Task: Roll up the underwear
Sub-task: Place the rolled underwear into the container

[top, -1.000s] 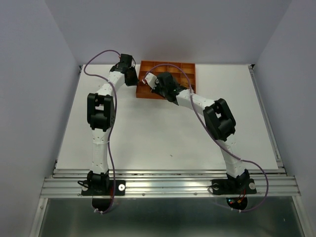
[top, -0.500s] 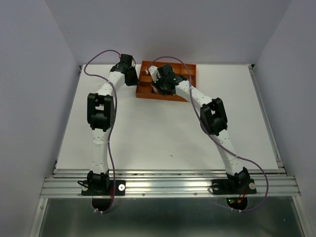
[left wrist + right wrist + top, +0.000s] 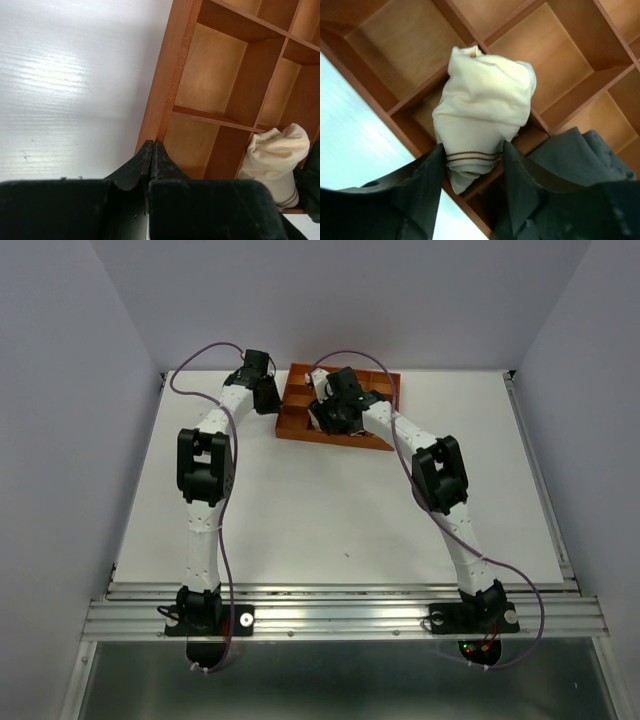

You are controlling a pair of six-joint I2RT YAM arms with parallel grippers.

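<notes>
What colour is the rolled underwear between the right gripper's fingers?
The rolled underwear is cream with thin brown stripes; best in right wrist view.

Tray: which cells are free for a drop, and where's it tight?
Free: the empty cells along the tray rim next to the shut left claw, and the bare table in front of the tray. Tight: where the right claw straddles the cream underwear roll.
</notes>
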